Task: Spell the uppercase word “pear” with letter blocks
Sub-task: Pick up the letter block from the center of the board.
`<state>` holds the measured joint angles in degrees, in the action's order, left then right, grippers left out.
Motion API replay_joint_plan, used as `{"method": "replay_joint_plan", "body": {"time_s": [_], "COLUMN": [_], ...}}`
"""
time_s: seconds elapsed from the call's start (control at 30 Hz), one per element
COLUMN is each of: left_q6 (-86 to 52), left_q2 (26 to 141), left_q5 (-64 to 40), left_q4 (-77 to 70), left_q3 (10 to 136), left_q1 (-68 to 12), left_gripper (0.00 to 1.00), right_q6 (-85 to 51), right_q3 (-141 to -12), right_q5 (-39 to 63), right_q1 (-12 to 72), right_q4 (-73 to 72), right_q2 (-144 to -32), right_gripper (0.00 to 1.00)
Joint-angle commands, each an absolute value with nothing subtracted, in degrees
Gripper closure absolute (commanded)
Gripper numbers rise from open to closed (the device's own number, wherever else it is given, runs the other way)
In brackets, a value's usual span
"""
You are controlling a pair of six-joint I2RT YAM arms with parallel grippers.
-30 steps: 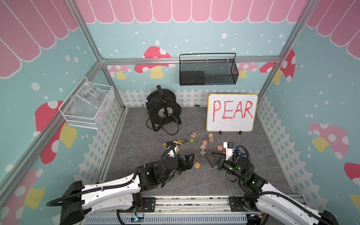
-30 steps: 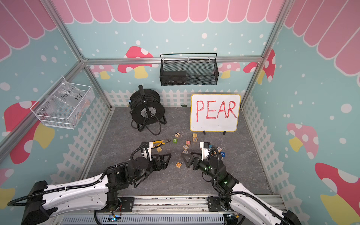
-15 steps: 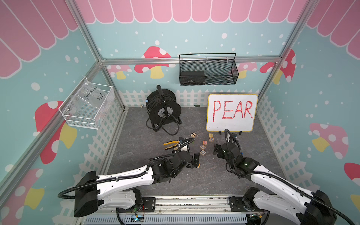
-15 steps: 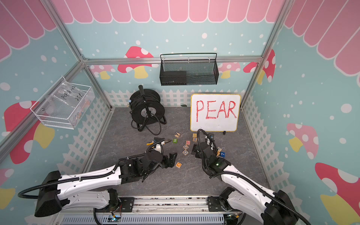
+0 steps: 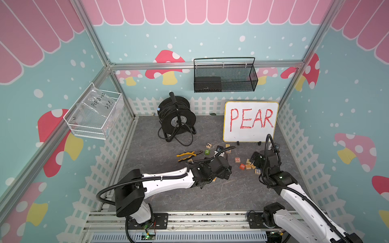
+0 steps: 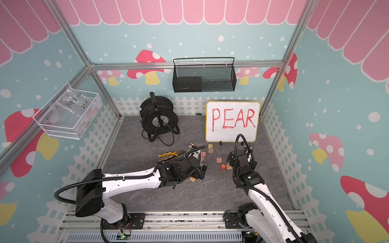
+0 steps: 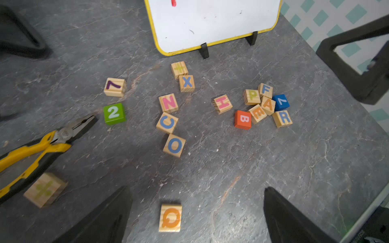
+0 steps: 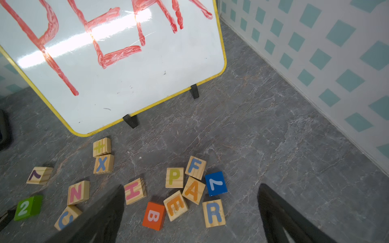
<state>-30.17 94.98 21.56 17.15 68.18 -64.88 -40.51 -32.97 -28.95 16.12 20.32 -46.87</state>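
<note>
The four letter blocks lie in a loose cluster on the grey floor in front of the whiteboard's right half: P (image 8: pixel 173 177), A (image 8: pixel 193 190), E (image 8: pixel 175 205) and R (image 8: pixel 213 213). P (image 7: pixel 252 96), A (image 7: pixel 267 105), E (image 7: pixel 257 113) and R (image 7: pixel 282 118) also show in the left wrist view. My right gripper (image 8: pixel 190 187) hovers open over this cluster, holding nothing. My left gripper (image 7: pixel 196 193) is open too, further left over an orange Q block (image 7: pixel 170 217), its fingers well apart from it.
The whiteboard (image 5: pixel 250 122) reading PEAR stands at the back right. Other blocks lie about: H (image 8: pixel 134 191), red B (image 8: pixel 153 216), blue cube (image 8: pixel 216 183), F (image 8: pixel 195 167), N (image 7: pixel 168 103), C (image 7: pixel 167 122), O (image 7: pixel 174 145), X (image 7: pixel 187 83), green 2 (image 7: pixel 114 113). Yellow pliers (image 5: pixel 186 155) and a cable reel (image 5: pixel 175 118) sit left.
Both arms have shifted to the right. The left gripper moved right, over the blocks. The right gripper swung right, above the P, E, A, R cluster. Both stayed open.
</note>
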Motion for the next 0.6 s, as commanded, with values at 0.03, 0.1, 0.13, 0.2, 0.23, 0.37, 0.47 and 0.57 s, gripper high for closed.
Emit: {"method": "replay_joint_plan", "body": {"time_s": [0.03,0.1,0.13,0.2,0.23,0.37,0.47,0.57], "left_q6": [-26.6,-26.0,-25.7,-25.0,-24.7,-23.6,-23.1,-22.5], "left_q2": [103.1,107.4,109.1,113.3,114.7,121.5,126.2,130.2], "left_q5": [19.4,18.6,16.8,15.5,15.1,14.4,13.8,13.7], "left_q4": [22.1,23.7,24.6,26.5,27.4,30.4,32.8,34.3], "left_q3": [78.9,83.7,85.8,90.7,92.9,101.2,107.0,111.7], "left_q1": [-64.7,-64.7,-64.7,-64.8,-64.7,-64.7,-64.7,-64.6], "left_gripper": [0.01,0.0,0.01,0.01,0.01,0.01,0.01,0.01], "right_q6": [-36.8,-36.5,-36.5,-36.6,-36.8,-36.6,-37.7,-40.3], "right_q3": [-32.4,-32.3,-32.3,-32.1,-32.2,-33.5,-34.6,-34.0], "right_q5": [-27.4,-27.9,-27.9,-27.8,-28.2,-30.3,-33.6,-37.0], "right_q1": [13.5,12.5,12.0,11.0,10.6,8.8,7.4,6.6], "right_q4": [19.1,18.9,19.1,19.2,19.1,19.8,22.1,23.3], "right_q2": [-46.3,-46.6,-46.6,-45.7,-45.0,-42.4,-40.9,-37.9], "right_gripper": [0.01,0.01,0.01,0.01,0.01,0.01,0.01,0.0]}}
